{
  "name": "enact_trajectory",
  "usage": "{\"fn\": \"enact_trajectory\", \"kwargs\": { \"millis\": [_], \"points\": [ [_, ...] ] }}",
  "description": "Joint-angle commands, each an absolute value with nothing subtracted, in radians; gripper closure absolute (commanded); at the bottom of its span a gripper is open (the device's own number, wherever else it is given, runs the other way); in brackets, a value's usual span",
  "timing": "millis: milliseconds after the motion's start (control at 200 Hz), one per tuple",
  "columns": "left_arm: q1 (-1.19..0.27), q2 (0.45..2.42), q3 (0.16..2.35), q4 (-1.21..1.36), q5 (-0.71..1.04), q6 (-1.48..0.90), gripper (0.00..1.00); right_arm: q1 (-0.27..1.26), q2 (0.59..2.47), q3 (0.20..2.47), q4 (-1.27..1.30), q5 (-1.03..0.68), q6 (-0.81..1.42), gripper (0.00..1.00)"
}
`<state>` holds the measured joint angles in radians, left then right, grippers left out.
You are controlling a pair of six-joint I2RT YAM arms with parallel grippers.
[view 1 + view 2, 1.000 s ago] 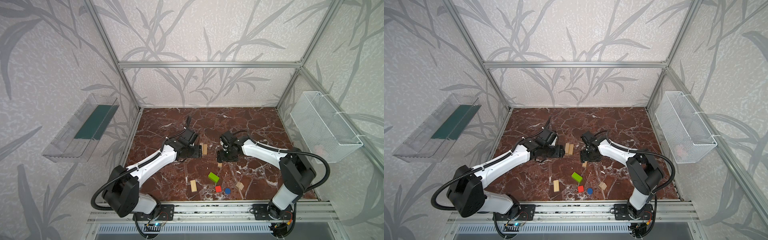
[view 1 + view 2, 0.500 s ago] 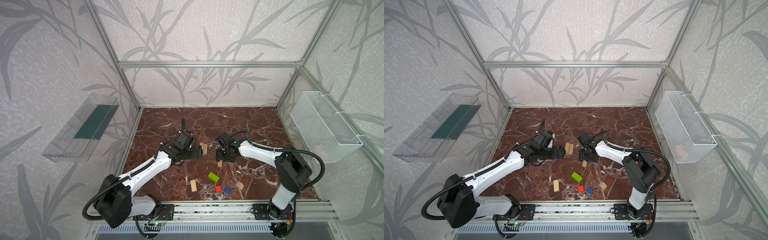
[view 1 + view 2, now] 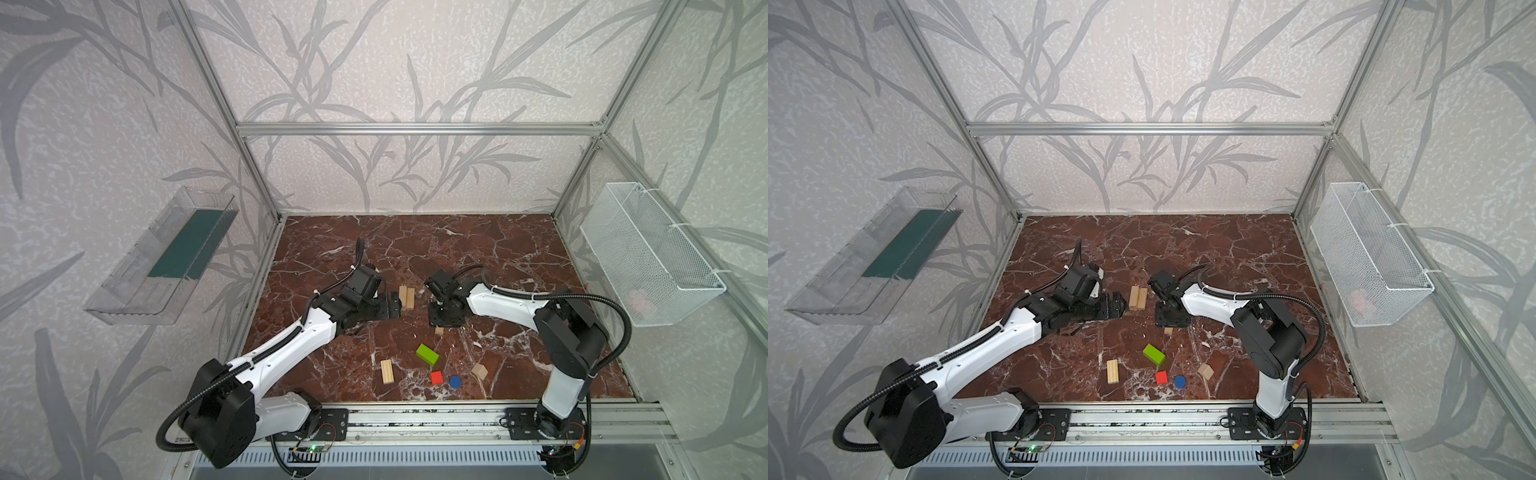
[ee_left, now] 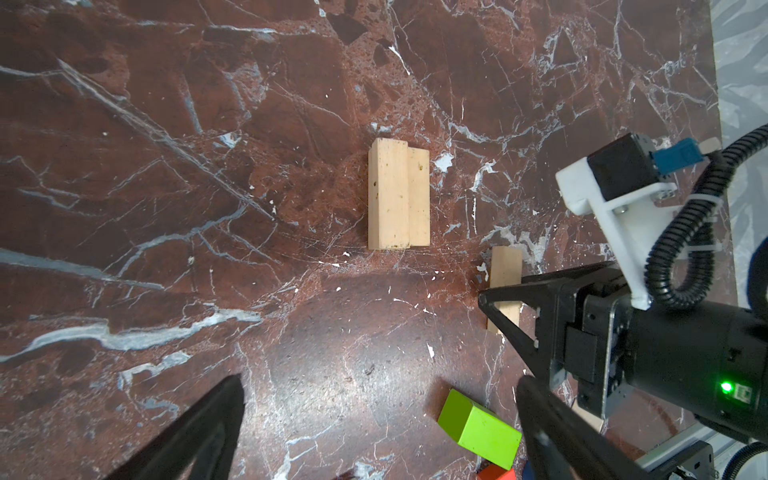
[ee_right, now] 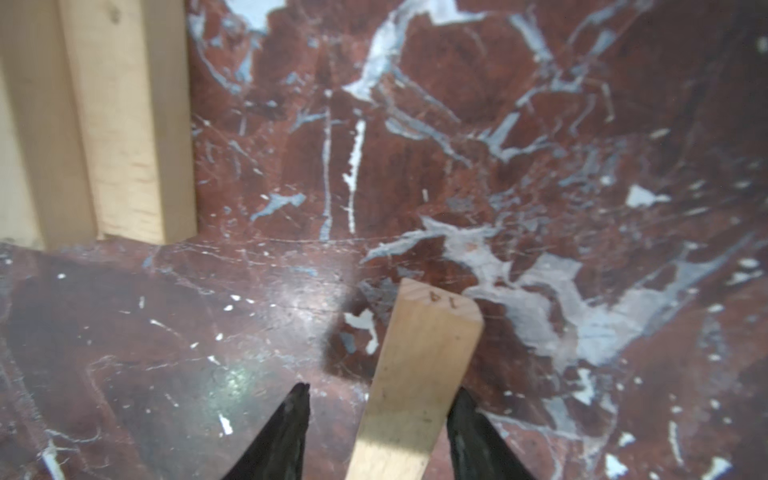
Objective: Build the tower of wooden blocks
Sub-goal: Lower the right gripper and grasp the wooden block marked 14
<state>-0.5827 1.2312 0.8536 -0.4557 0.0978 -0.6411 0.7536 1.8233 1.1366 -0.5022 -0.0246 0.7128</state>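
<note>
One plank [image 5: 419, 374] lies between right hand [image 5: 380, 392] fingers — half-hidden from above.

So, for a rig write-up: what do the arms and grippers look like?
The left arm and right arm match: white link shells, black joints, black ribbed cable hoses looping alongside. The left gripper and right gripper are black with tapered pointed fingers. A green light glows on the right arm.

Counted on bench [image 3: 478, 257]: 4 light-wood planks [image 3: 402, 294] [image 3: 411, 299] [image 3: 439, 331] [image 3: 386, 372], 1 lime-green brick [image 3: 427, 355], 1 red cube [image 3: 436, 377], 1 blue disc [image 3: 455, 381], 1 peaked wood piece [image 3: 479, 371]. On walls: 1 wire basket [image 3: 656, 266], 1 clear tray [image 3: 124, 307].
</note>
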Motion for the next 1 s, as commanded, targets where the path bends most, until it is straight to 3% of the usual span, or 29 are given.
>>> {"fn": "enact_trajectory", "kwargs": {
  "millis": [0, 1000],
  "points": [
    [-0.579, 1.197, 0.845, -0.461, 0.075, -0.654, 0.00, 0.765, 1.839, 1.171, -0.544, 0.011, 0.684, 0.49],
    [-0.578, 1.222, 0.857, -0.502, 0.069, -0.663, 0.00, 0.807, 1.886, 1.226, -0.633, 0.082, 0.619, 0.64]
  ]
}}
